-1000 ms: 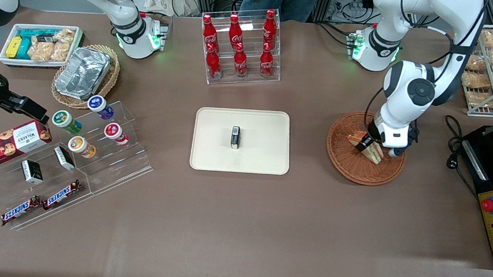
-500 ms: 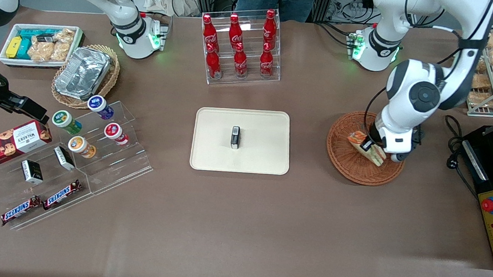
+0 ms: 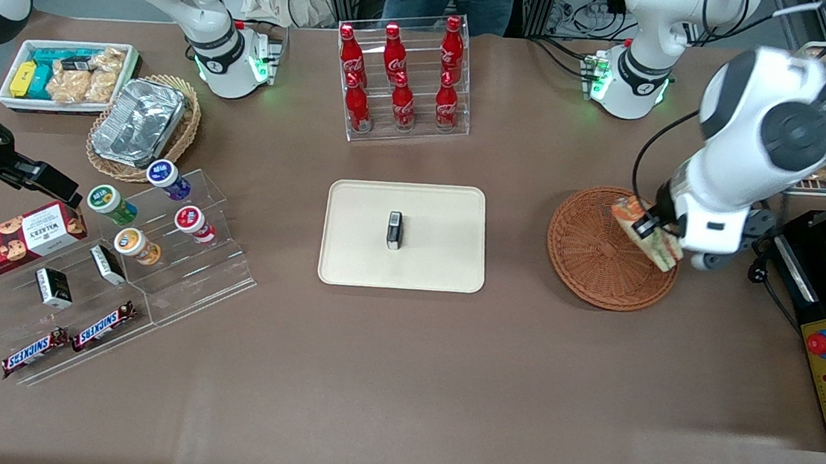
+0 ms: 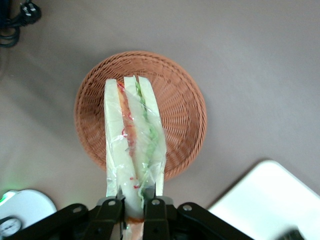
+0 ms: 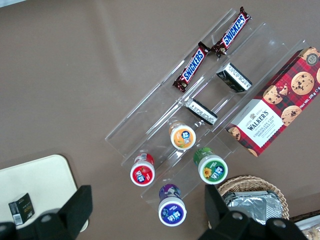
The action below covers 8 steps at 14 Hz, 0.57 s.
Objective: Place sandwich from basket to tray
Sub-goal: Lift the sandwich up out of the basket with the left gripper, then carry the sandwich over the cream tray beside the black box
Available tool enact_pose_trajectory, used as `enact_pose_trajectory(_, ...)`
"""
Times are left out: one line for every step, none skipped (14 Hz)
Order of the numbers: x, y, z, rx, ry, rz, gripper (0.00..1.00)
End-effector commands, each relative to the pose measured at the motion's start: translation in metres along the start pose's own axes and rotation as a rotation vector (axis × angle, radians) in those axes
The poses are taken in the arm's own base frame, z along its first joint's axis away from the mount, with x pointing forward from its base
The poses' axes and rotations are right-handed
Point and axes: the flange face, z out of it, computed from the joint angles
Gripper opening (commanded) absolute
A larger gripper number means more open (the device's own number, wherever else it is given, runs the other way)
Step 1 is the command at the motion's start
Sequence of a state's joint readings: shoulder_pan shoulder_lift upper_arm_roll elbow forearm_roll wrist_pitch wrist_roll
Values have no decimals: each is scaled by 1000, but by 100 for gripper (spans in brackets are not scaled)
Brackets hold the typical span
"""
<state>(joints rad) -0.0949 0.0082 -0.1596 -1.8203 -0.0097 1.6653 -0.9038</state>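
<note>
Brown table [image 3: 400, 380] | gripper [image 3: 651, 226] clamps sandwich [image 3: 645, 232] above basket [image 3: 590, 255] edge, clear of wicker | tray [image 3: 440, 264] lies toward parked arm's end from basket, small dark box [image 3: 394, 229] on it | carry level, lower onto bare tray beside box

The sandwich [image 3: 646, 234], a clear-wrapped wedge of pale bread with red, orange and green layers, hangs clamped at one end in the pincer [image 3: 651, 224] above the basket [image 3: 590, 256]. The round reddish-brown wicker basket sits on the bench toward the working arm's end, beside the cream rectangular tray [image 3: 440, 264], which holds a small dark box [image 3: 394, 229].
</note>
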Motion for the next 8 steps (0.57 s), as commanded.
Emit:
enact_pose_trajectory(-12, 4, -41, -10, -35, 84, 0)
enact_pose_trajectory(-21, 9, -51, -14, -28, 106, 0)
enact_pose_trajectory(-31, 15, -60, -21, -19, 129, 0)
enact_pose_trajectory(-38, 19, -61, -15, -21, 153, 0)
enact_pose_trajectory(-47, 25, -60, -5, -23, 216, 0)
enact_pose_trajectory(-59, 33, -61, -5, -19, 306, 0)
enact_pose_trajectory(-66, 38, -61, -10, -16, 363, 0)
enact_pose_trajectory(-72, 43, -60, -12, -14, 378, 0)
